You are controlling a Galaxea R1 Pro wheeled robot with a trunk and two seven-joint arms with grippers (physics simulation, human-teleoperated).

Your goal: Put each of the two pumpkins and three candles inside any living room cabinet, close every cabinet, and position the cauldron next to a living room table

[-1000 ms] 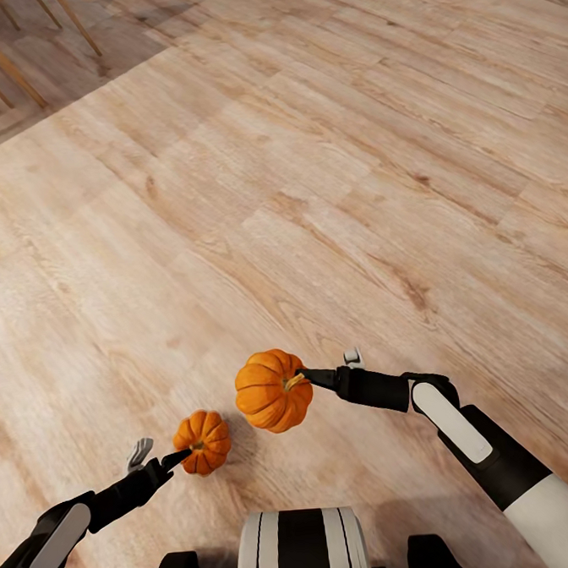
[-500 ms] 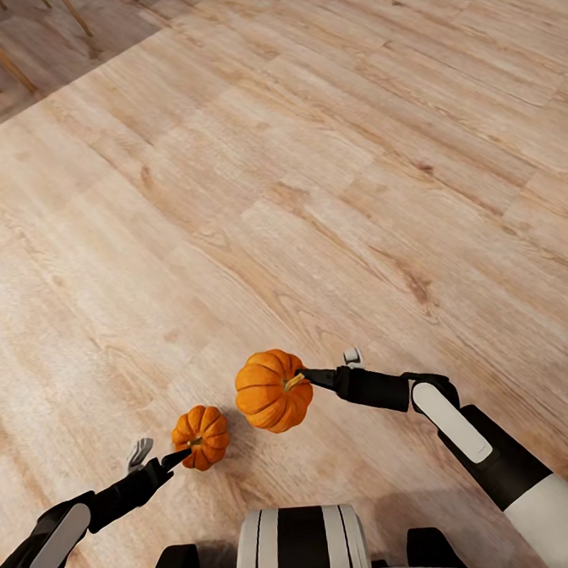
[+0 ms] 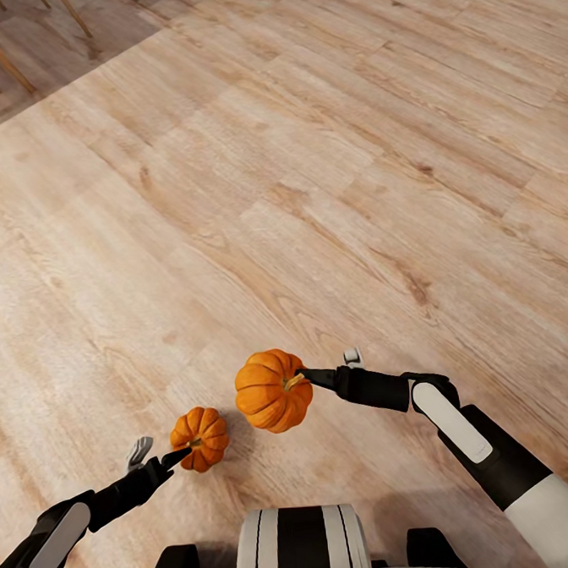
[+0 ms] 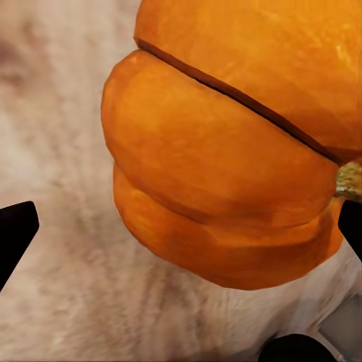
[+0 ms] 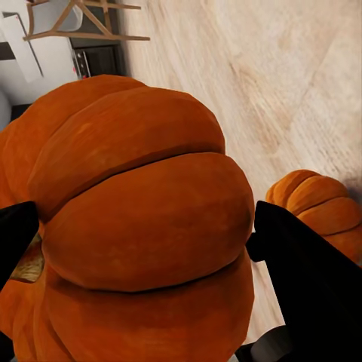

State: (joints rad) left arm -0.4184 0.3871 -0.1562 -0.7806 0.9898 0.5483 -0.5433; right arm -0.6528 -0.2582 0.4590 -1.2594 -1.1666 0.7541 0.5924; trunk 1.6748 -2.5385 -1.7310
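Orange in the right grip only: our right gripper clamps its fingers on the larger pumpkin at lower centre, our left gripper is open at the smaller pumpkin lower left, on the wood floor.

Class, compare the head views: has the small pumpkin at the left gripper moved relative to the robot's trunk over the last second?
Yes. The small pumpkin shifted slightly relative to the trunk, not held by the left gripper; it slid with the floor pattern, so the robot moved.

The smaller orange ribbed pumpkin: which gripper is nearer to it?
Left. The left gripper is open at the smaller orange ribbed pumpkin. The right gripper is farther off to its right, clamped on the larger orange pumpkin.
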